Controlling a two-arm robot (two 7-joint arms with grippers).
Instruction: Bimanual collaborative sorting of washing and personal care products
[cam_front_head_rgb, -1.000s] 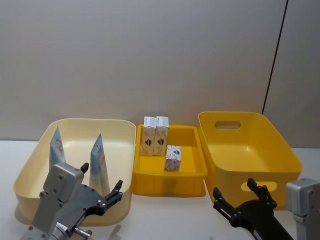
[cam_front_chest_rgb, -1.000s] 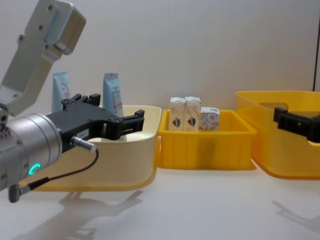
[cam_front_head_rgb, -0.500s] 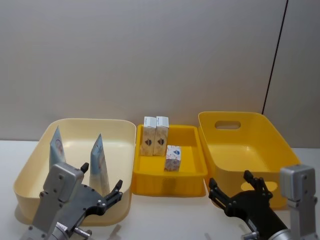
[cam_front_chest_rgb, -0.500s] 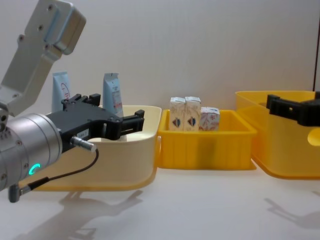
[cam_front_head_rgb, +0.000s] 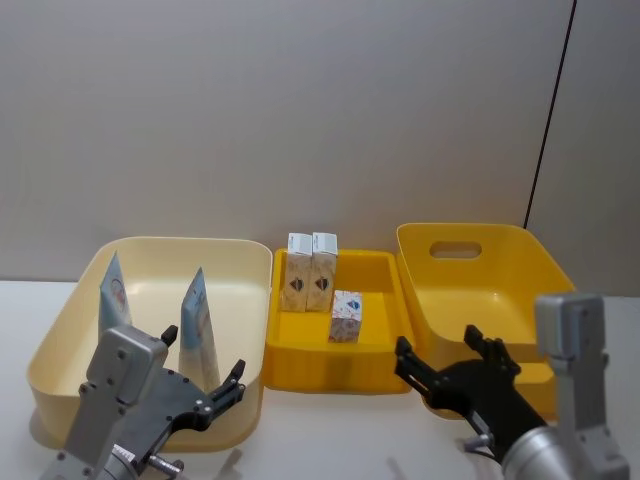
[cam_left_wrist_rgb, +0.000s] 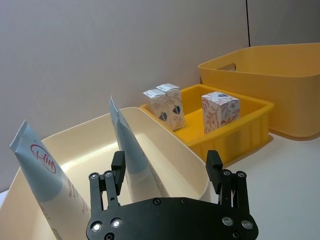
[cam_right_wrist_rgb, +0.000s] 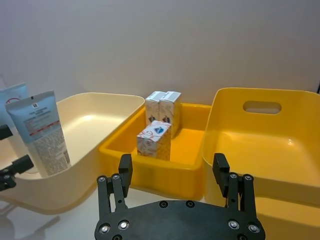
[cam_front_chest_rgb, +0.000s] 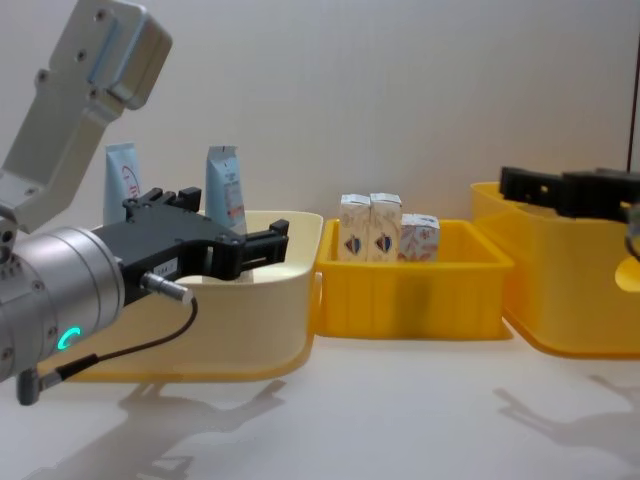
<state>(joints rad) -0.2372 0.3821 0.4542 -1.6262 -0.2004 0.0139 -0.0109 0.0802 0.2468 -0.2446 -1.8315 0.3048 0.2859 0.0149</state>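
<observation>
Two pale-blue squeeze tubes (cam_front_head_rgb: 197, 322) stand upright in the cream bin (cam_front_head_rgb: 60, 345) on the left. Three small white cartons (cam_front_head_rgb: 311, 270) sit in the low yellow tray (cam_front_head_rgb: 335, 365) at the middle, two side by side at the back and one (cam_front_head_rgb: 346, 315) nearer. My left gripper (cam_front_head_rgb: 203, 360) hovers open and empty at the cream bin's near wall, just in front of the nearer tube (cam_left_wrist_rgb: 127, 150). Over the near edge between tray and right bin, my right gripper (cam_front_head_rgb: 440, 347) hangs open with nothing held, facing the cartons (cam_right_wrist_rgb: 155, 140).
A deep yellow bin (cam_front_head_rgb: 500, 290) with handle cut-outs stands at the right, nothing showing inside. All three containers sit close together along the grey back wall. White tabletop (cam_front_chest_rgb: 400, 410) lies bare in front of them.
My right gripper has risen and swung left, from low in front of the right bin toward the middle tray. The left arm and all products have stayed put.
</observation>
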